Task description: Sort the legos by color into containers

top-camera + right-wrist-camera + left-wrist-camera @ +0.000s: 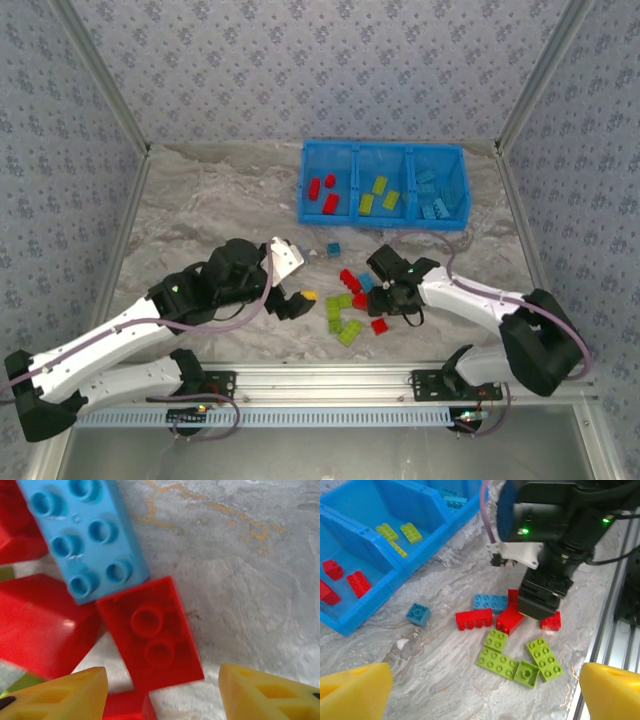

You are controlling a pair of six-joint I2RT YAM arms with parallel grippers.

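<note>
Red lego [150, 630] sits between the wide-open fingers [60, 695] of your right gripper [162, 692], ungripped, blue lego [87, 535] touching just beyond. Left gripper [482, 692] hangs open, empty, short of the pile [515, 662]; bin [384, 146] farther ahead on the bench [200, 200].

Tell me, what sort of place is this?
Probably a robot test cell: a left arm and right arm bolted to a metal rail, patterned walls enclosing the table, a blue bin of legos.

Bright blue plastic bin [380, 222], red studded plastic bricks [474, 618], lime green bricks [496, 661], light blue bricks [490, 601], grey marbled tabletop [220, 200], blue-grey floral-print walls [300, 60]
</note>
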